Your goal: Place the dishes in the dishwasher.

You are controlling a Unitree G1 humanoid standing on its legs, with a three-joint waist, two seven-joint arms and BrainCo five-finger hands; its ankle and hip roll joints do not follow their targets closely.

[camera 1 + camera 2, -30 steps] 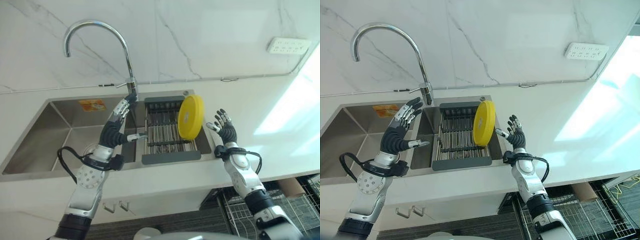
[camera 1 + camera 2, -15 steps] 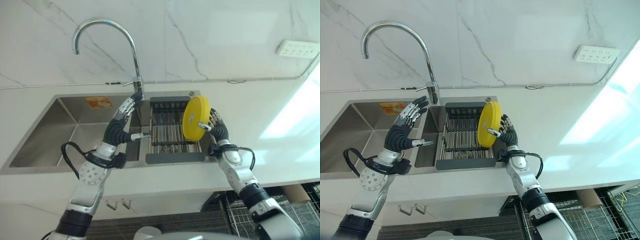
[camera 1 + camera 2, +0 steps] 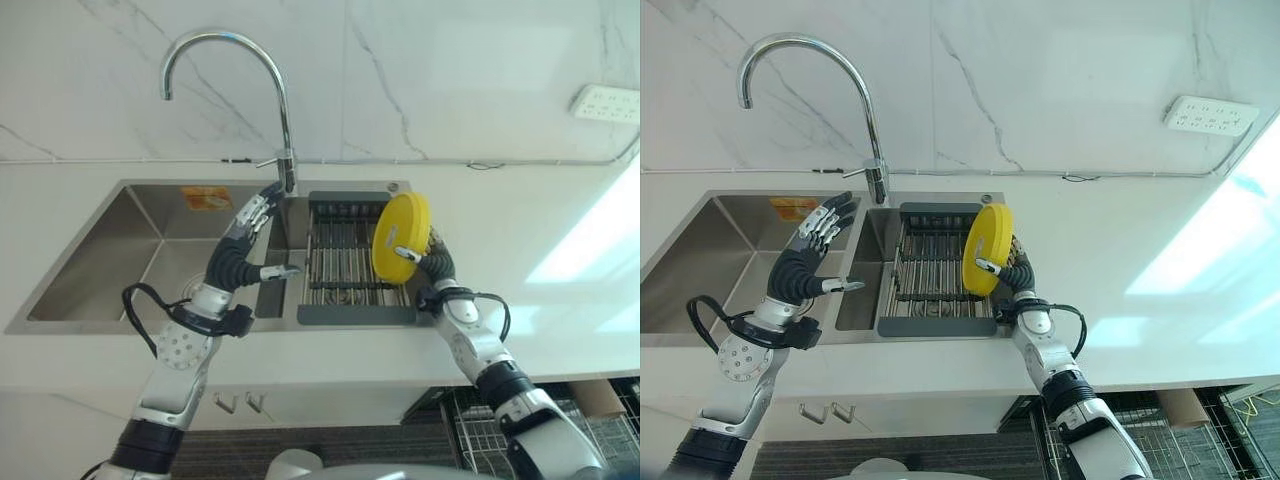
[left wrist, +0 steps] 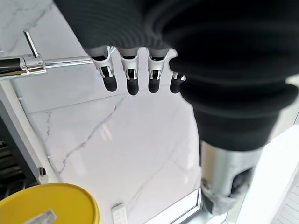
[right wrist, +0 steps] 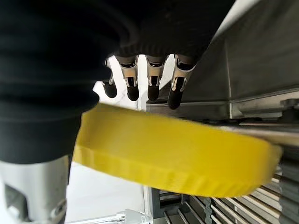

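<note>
Right hand: thumb across front face of yellow plate, fingers behind its back face; hand open around the plate's lower right edge.
Yellow plate: standing on edge, upright w/ slight tilt, at right end of drying rack, directly in front of right palm. Lower rim looks seated among rack bars; exact contact pt cannot be told.
Drying rack: dark grey frame, metal bars, set in right part of sink; lies betw. the two hands.
Left hand: raised over sink, just left of rack, fingers straight and spread, thumb out toward rack; holds nothing, touches nothing.
Faucet: tall curved spout, base just beyond left hand's fingertips, apart from them.
Wall socket: on marble wall, well to right of right hand.
</note>
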